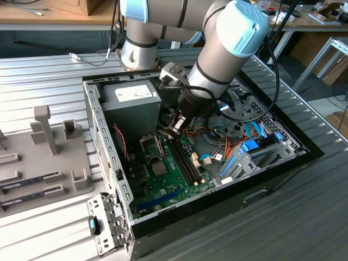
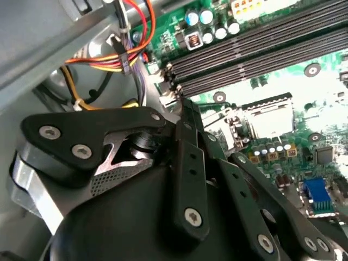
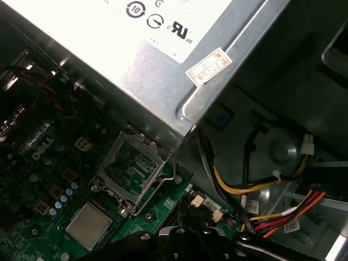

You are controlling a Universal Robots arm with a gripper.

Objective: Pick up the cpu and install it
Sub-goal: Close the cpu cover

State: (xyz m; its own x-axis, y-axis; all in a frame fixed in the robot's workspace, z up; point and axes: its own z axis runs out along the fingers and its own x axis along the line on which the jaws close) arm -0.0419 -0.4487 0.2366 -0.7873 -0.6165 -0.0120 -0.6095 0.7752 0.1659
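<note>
Black linkage gripper: fully shut, holding nothing. It hangs beside the black memory slots. Flat silvery-grey square cpu lies in its socket on the green motherboard, just beside the socket's open metal frame. Risk, as I judge it: the yellow and orange cables run close and could snag the linkage.

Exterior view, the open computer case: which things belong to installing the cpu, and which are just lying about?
For the job: cpu, socket, tool.
Lying about: power supply, memory slots, coloured cables, grey holder tray.
</note>
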